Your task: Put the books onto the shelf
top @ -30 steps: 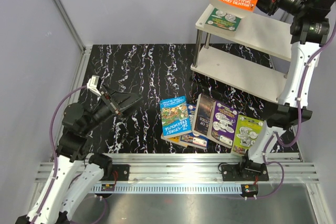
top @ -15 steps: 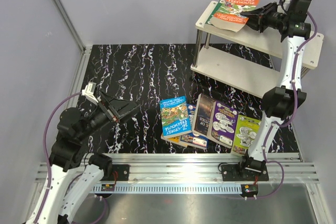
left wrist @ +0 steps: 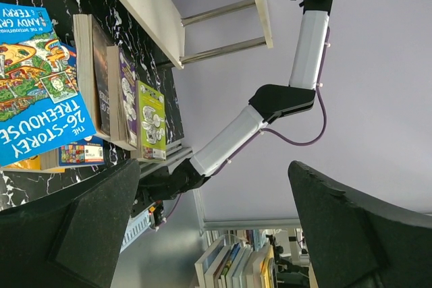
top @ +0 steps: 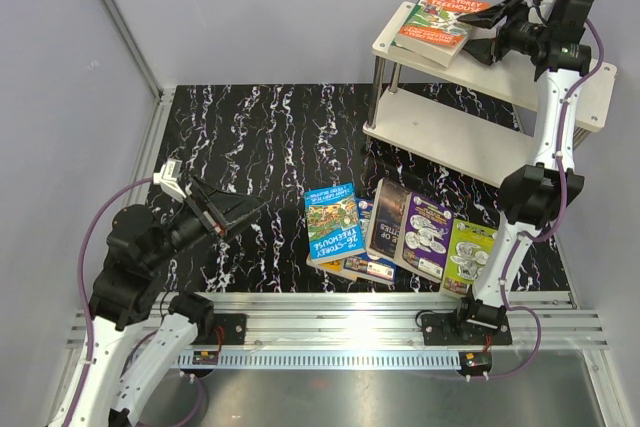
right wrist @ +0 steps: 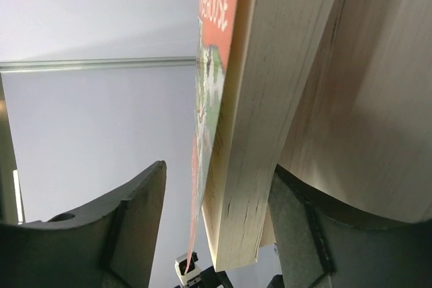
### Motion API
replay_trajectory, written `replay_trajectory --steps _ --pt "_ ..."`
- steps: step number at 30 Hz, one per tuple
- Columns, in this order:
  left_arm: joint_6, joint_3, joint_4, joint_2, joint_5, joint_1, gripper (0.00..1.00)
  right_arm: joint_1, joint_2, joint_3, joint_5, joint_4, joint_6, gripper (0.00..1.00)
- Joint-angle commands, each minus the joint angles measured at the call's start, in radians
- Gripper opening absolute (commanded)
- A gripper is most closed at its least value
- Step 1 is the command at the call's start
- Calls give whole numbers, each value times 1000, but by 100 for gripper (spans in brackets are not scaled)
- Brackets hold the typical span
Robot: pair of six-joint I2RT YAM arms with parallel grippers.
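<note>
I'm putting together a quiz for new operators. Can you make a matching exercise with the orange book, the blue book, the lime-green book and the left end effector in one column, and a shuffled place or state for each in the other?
Column one
1. orange book
2. blue book
3. lime-green book
4. left end effector

Column two
A. right end of the group lying on the table
B. open, holding nothing
C. on the top board of the shelf
D. left end of the group lying on the table

Pairs: 1-C, 2-D, 3-A, 4-B

Black marbled table (top: 250, 137), shelf (top: 450, 142) far right, books (top: 400, 232) by near edge, stacked pair (top: 440, 19) on top board
</note>
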Motion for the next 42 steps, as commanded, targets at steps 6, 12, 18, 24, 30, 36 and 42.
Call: replay_trajectory --steps 6,12,18,24,30,36,42 --pt "63 64 -25 28 -17 3 99 -19 -21 -4 15 -104 -170 80" --pt "133 109 -119 65 -46 5 99 -62 -44 -14 147 -359 -350 82" --pt "140 95 -107 85 -35 3 99 -68 -129 -138 144 -358 -385 82" --pt "243 92 -200 158 -73 3 99 -53 -364 -329 124 -276 -434 85" --pt "301 -9 -199 246 -83 0 99 106 -567 -548 296 -359 -500 89" --pt "283 -161 -7 367 -115 -91 98 451 -831 -1154 364 -115 -308 89" --pt "352 -56 86 707 -193 -223 97 622 -761 -1380 299 78 -232 88"
